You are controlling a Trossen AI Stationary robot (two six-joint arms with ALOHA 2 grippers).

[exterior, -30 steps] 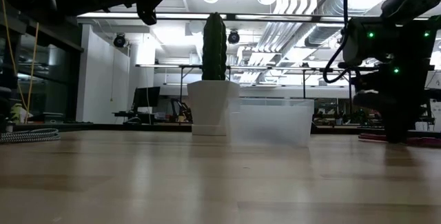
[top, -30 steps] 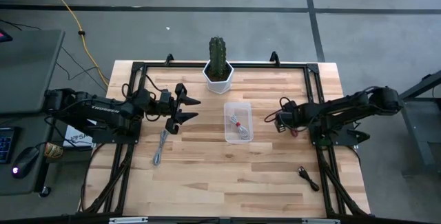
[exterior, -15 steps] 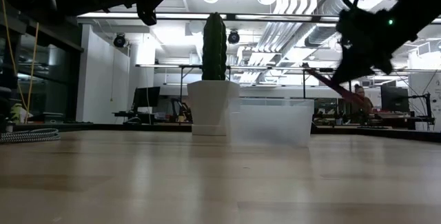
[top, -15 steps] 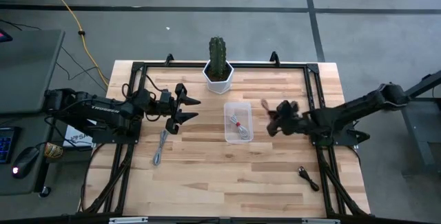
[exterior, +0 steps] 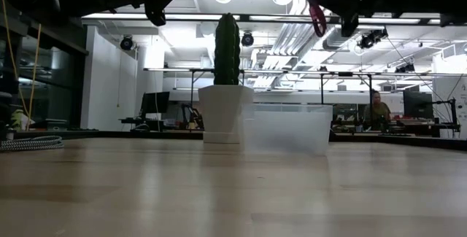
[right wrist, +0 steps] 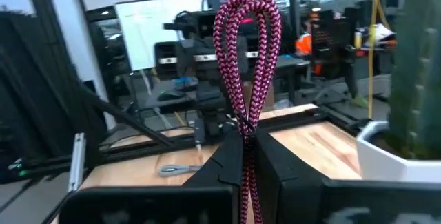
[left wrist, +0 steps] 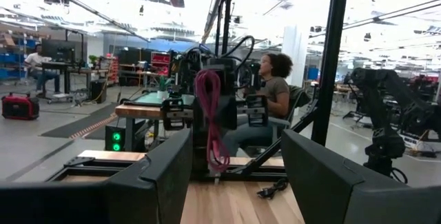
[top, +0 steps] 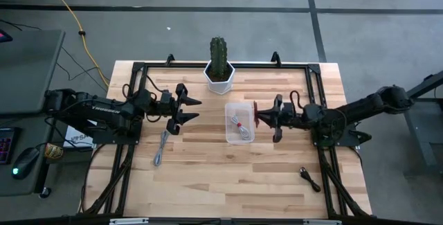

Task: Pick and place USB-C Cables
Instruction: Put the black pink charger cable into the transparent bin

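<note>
1. Right gripper (top: 265, 116) sits mid-frame, pinching a red cable (top: 255, 113) just right of the clear bin (top: 239, 122).
2. Left gripper (top: 192, 109) hangs open left of center, grey cable (top: 162, 147) below it.
3. Black cable (top: 309, 177) lower right.

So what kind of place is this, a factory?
More likely a robotics lab or workshop: exposed ceiling ducts, rows of workbenches with people seated at them, and another robot arm standing beyond the table.

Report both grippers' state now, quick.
Left gripper: jaws open, holding nothing, hovering left of the clear bin.
Right gripper: jaws shut on the red cable, by the bin's right edge.
</note>
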